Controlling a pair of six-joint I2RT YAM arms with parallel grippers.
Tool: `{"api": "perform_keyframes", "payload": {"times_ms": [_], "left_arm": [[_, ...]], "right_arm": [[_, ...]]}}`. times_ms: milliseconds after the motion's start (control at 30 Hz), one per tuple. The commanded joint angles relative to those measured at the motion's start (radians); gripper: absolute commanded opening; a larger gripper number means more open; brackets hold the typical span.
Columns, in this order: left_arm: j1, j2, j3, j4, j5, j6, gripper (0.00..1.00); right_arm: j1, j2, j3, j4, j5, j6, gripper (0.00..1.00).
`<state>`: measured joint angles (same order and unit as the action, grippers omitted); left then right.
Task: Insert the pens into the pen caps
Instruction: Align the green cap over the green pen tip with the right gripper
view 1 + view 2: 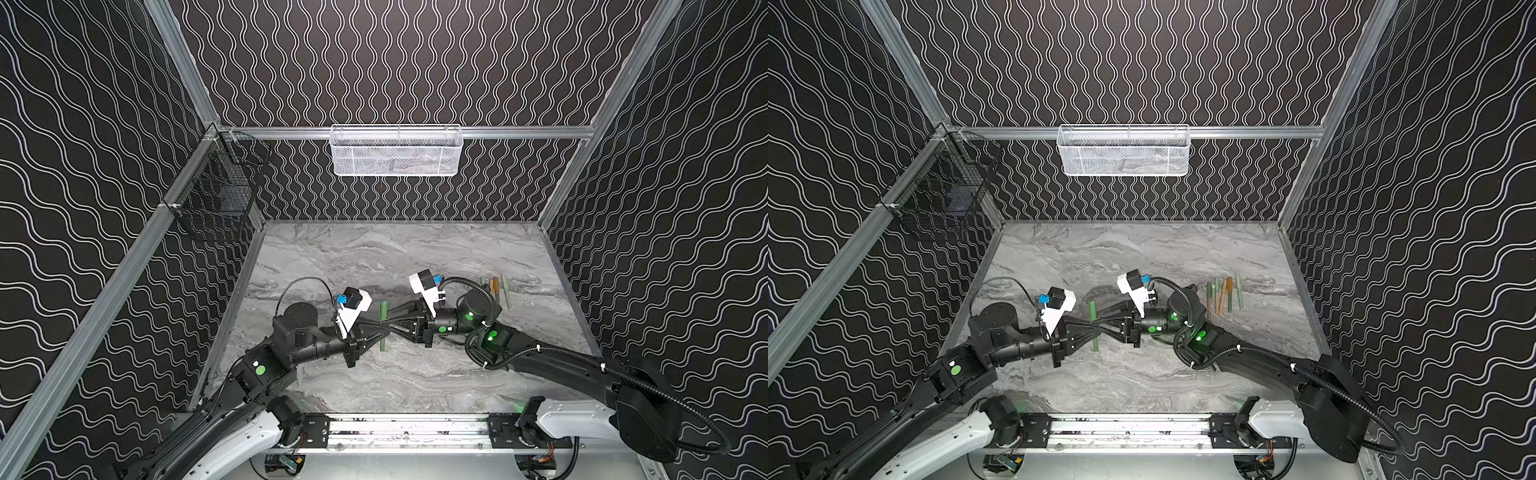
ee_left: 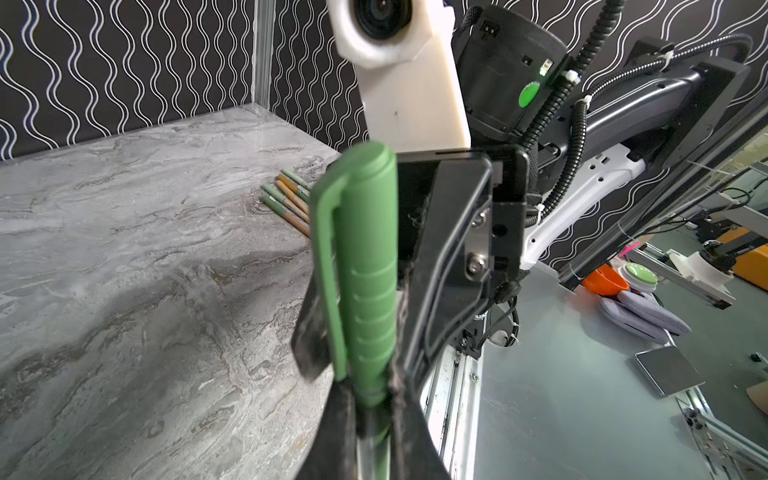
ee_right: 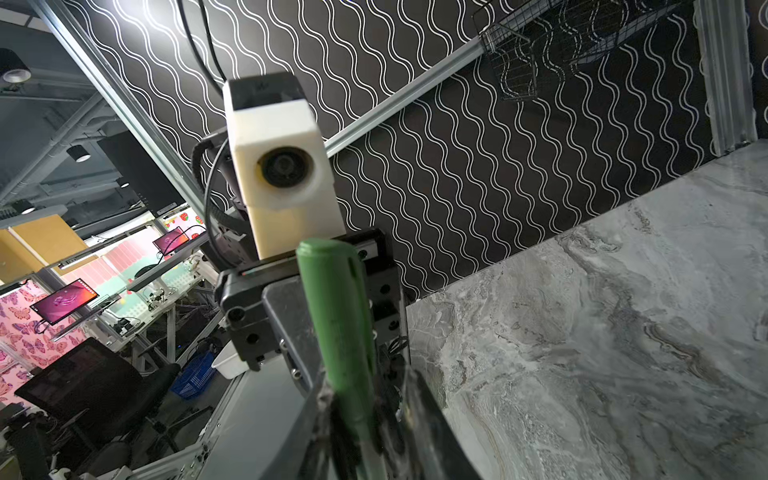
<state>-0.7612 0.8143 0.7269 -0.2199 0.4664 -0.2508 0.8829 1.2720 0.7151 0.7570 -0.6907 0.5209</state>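
A green pen (image 1: pixel 382 345) with a green pen cap (image 1: pixel 382 309) on its far end hangs crosswise above the middle of the marble table in both top views. My left gripper (image 1: pixel 384 329) is shut on the barrel just below the cap (image 2: pixel 365 257). My right gripper (image 1: pixel 392 329) comes from the opposite side, tip to tip with the left. Its jaws stand slightly apart around the same pen (image 3: pixel 338 316), with a gap at one finger. Several other pens (image 1: pixel 1225 296) lie side by side on the table at the right, behind the right arm.
A white mesh basket (image 1: pixel 397 151) hangs on the back wall and a black wire basket (image 1: pixel 216 195) on the left wall. The arms' metal rail (image 1: pixel 407 428) runs along the table's front edge. Patterned walls close three sides.
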Motion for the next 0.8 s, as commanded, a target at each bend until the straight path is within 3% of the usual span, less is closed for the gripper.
{"api": "perform_keyframes", "payload": {"times_ms": [0,267,767], "left_arm": [[-0.004,-0.003,0.011,0.155,0.106,0.042,0.00],[-0.004,-0.001,-0.006,0.148,0.104,0.041,0.00],[-0.004,0.012,-0.020,0.138,0.061,0.048,0.00]], "right_arm": [[0.001,0.015,0.018,-0.069,0.054,0.012,0.31],[0.000,0.009,0.090,-0.122,0.062,-0.035,0.43],[-0.001,0.023,0.185,-0.192,0.053,-0.094,0.52]]}}
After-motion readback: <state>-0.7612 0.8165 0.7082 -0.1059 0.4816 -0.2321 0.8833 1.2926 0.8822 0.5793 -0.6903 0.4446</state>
